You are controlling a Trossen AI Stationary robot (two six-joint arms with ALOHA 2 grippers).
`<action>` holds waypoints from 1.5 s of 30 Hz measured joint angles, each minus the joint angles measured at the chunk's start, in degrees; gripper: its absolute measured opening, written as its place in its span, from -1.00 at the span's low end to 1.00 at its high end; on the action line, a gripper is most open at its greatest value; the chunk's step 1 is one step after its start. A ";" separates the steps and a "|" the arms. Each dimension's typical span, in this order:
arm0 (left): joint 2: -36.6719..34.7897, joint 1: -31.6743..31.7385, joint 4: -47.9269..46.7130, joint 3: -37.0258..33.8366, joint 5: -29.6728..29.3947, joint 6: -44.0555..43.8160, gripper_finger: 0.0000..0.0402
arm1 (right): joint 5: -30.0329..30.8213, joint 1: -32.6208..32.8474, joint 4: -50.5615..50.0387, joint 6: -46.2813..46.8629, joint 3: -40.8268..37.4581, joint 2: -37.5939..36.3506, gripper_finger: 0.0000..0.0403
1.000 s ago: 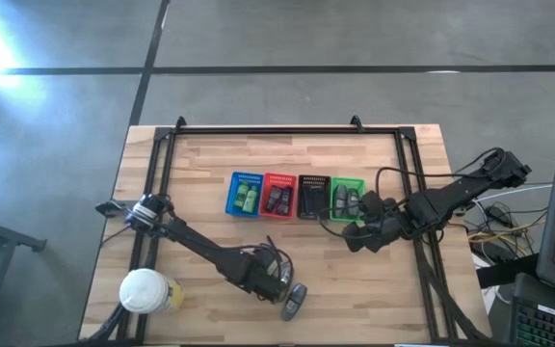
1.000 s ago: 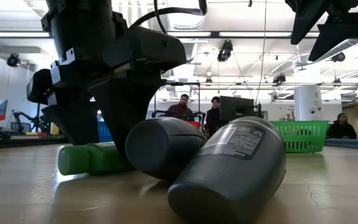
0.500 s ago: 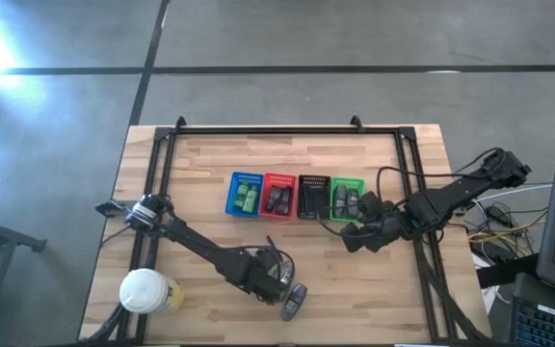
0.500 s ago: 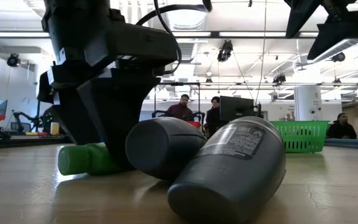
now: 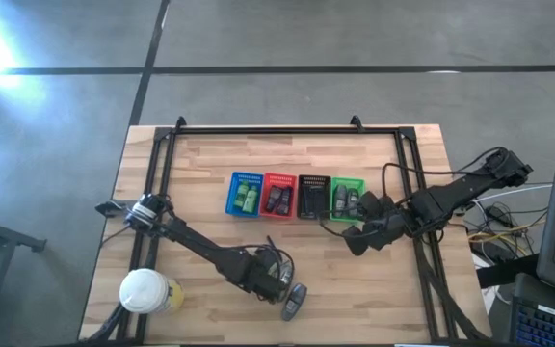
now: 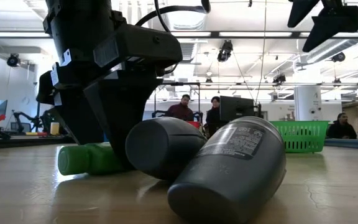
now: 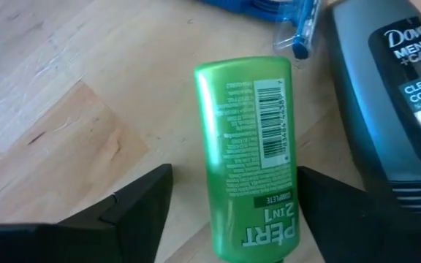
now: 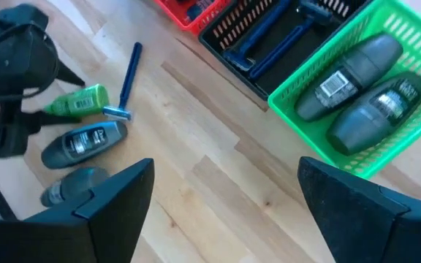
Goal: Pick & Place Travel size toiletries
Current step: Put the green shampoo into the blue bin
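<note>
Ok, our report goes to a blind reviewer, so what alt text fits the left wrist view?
A bright green tube labelled Pert 2 in 1 lies on the wooden table between the two open dark fingers of the left tool. A dark grey Dove bottle lies beside it, with a blue razor just beyond.

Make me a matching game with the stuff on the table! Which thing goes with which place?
Things:
1. green Pert bottle
2. blue razor
3. two grey bottles
4. white-lidded cup

Places:
A. in the green basket
B. between the left gripper's open fingers
C. loose on the wood beside the green Pert bottle
D. near the left arm's base

Pairs: 1-B, 2-C, 3-A, 4-D
</note>
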 joint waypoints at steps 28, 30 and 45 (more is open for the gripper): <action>-11.97 1.29 -12.36 -0.42 -6.92 -8.39 -0.35 | -1.03 -0.08 -0.20 -7.95 -0.15 -2.27 0.36; -14.80 3.04 -16.00 -0.42 -9.25 -9.74 -0.35 | -1.00 -0.16 -0.25 -7.82 -0.22 -3.01 0.38; -25.10 31.99 -9.22 -12.86 -2.65 8.76 -0.35 | 0.50 -0.15 -0.20 -7.62 -0.98 -6.62 0.55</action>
